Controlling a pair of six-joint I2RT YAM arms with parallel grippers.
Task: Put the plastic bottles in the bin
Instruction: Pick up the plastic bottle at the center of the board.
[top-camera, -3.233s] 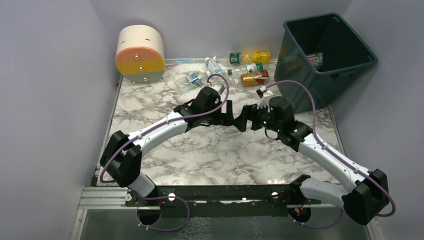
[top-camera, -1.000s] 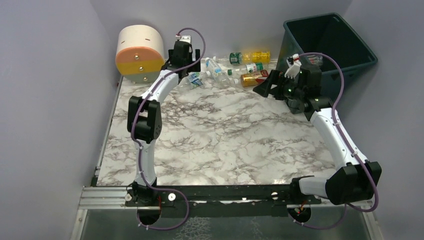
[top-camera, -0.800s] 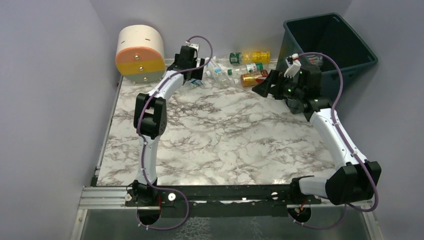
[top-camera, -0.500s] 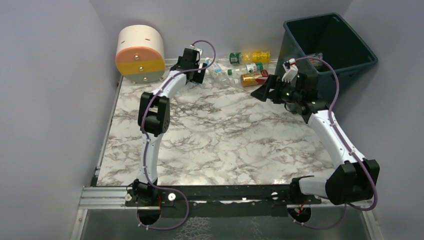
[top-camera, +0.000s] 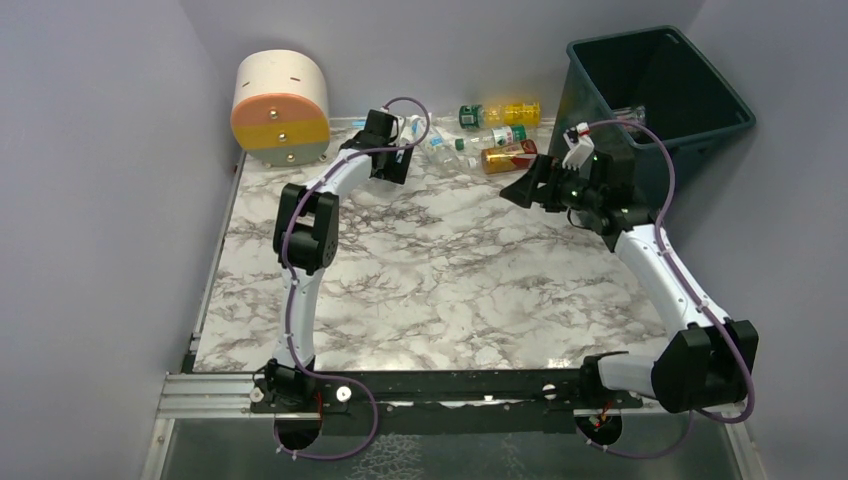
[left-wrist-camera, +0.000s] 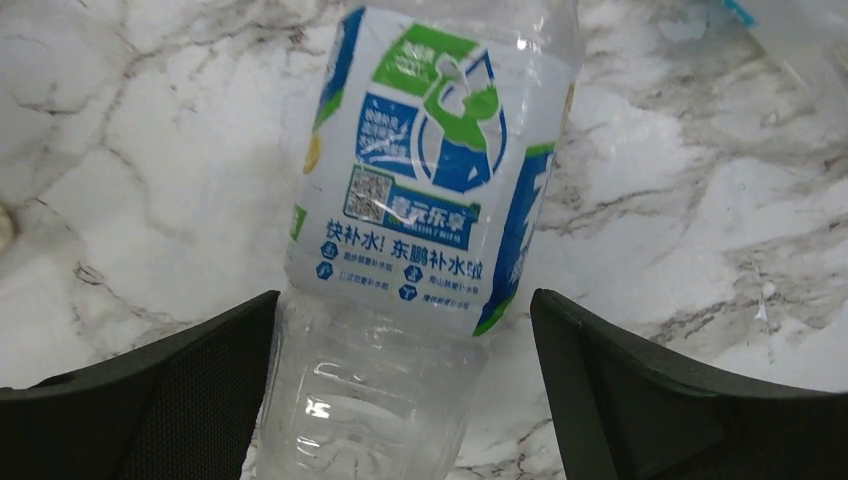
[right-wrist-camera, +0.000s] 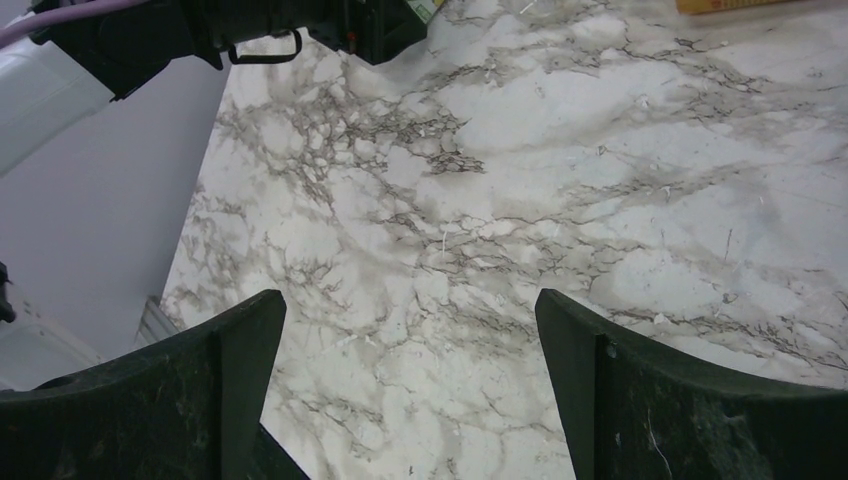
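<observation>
A clear plastic bottle (left-wrist-camera: 430, 190) with a blue and green label lies on the marble between the fingers of my left gripper (left-wrist-camera: 405, 400). That gripper is open; the right finger stands apart from the bottle. In the top view my left gripper (top-camera: 387, 163) is at the back of the table. More bottles lie beside it: a clear one (top-camera: 437, 141), a yellow one (top-camera: 506, 112), a green-capped one (top-camera: 497, 135) and an orange one (top-camera: 509, 155). My right gripper (top-camera: 520, 190) hangs open and empty near the orange bottle, left of the dark teal bin (top-camera: 588, 150).
A round cream, orange and yellow drum (top-camera: 281, 108) stands at the back left, close to the left arm. Grey walls close in the table on the left, back and right. One bottle (top-camera: 626, 117) lies inside the bin.
My left gripper has come down from beside the drum, toward the right and near, and now straddles the labelled bottle. My right gripper has shifted slightly left and nearer, staying open.
</observation>
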